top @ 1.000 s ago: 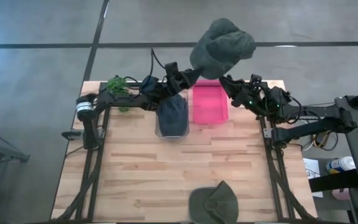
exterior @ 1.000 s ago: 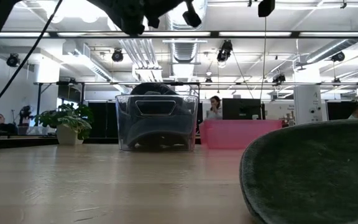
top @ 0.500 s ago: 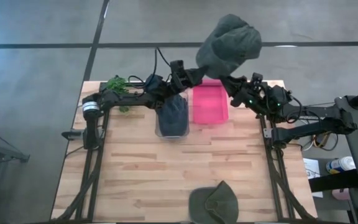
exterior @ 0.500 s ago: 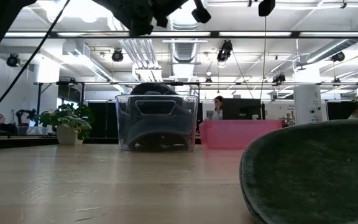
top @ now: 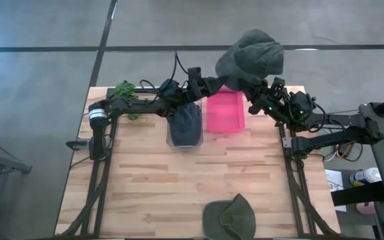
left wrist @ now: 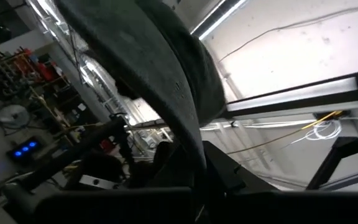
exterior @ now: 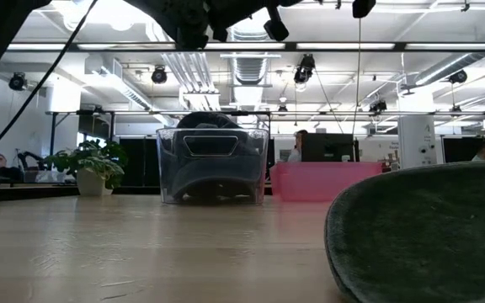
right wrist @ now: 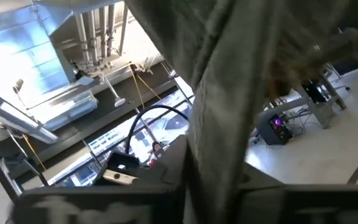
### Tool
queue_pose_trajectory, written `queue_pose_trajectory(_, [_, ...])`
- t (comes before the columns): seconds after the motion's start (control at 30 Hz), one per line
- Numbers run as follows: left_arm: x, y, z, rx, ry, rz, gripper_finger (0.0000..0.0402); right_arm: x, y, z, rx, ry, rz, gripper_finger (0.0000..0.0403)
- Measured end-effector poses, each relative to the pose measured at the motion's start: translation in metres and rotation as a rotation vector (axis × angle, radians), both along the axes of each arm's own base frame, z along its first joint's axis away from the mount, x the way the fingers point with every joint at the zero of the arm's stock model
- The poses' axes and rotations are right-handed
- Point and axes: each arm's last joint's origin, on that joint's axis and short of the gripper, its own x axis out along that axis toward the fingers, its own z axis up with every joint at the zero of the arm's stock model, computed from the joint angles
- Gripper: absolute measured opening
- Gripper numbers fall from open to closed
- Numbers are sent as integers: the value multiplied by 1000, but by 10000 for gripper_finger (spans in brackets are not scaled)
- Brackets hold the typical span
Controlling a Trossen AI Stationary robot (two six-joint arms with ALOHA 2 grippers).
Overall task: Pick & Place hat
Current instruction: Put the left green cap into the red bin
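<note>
A grey-green hat point(top: 252, 57) hangs in the air above the table's far edge, over the pink bin point(top: 224, 112). My left gripper point(top: 213, 81) reaches it from the left and is shut on it. My right gripper point(top: 251, 89) comes up from the right, under the hat's other side, also shut on it. A second green hat point(top: 230, 219) lies flat on the table at the near edge; in the low view it fills the near right point(exterior: 428, 236). My left gripper pinches the hat's lower edge point(left wrist: 194, 163) between its two fingers, slanting up from the table's left. The hat stands above the fingers, clear of the table and bins. My right gripper grips a hanging fold of the hat's cloth point(right wrist: 216, 158) between its fingers, slanting up from the table's right; the fingertips themselves are hidden by the cloth. The hat is clear of the table.
A clear bin point(top: 185, 123) with a dark hat inside stands left of the pink bin; in the low view it is at the far middle point(exterior: 213, 167). A small plant point(top: 127, 91) sits at the far left corner. Bare wood lies between the bins and the near hat.
My left gripper has carried the hat toward the table's right and a little toward its near edge. The hat now sits over my right gripper, which has kept its place below it.
</note>
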Motion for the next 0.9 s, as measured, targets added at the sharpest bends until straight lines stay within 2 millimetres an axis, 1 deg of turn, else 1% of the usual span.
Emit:
queue_pose_trajectory(0.07, [2,0,-2,11,40,8,17,-1,-1,0,1,3,-6,18])
queue_pose_trajectory(0.13, [4,1,-5,10,81,17,35,-1,-3,-2,18,11,-8,15])
queue_pose_trajectory(0.23, [7,3,-11,33,159,31,76,-2,-7,-5,51,46,-23,14])
queue_pose_trajectory(0.3, [10,0,-20,71,239,-1,105,-3,-11,-9,87,80,-38,13])
queue_pose_trajectory(0.4, [11,-3,-38,133,431,-37,139,-9,-21,-17,169,132,-71,13])
queue_pose_trajectory(0.47, [4,-4,-47,153,570,-40,155,-13,-29,-24,229,185,-65,13])
queue_pose_trajectory(0.57, [-11,-9,-59,168,719,-39,164,-18,-42,-39,342,285,-22,13])
queue_pose_trajectory(0.63, [-24,-17,-64,198,756,-45,166,-20,-51,-47,403,338,12,13])
queue_pose_trajectory(0.7, [-42,-27,-61,236,752,-47,166,-20,-62,-54,457,376,59,13])
queue_pose_trajectory(0.8, [-73,-39,-50,306,705,-32,166,-17,-80,-66,516,420,175,13])
queue_pose_trajectory(0.9, [-103,-47,-51,333,701,-9,167,-13,-98,-80,583,460,243,13])
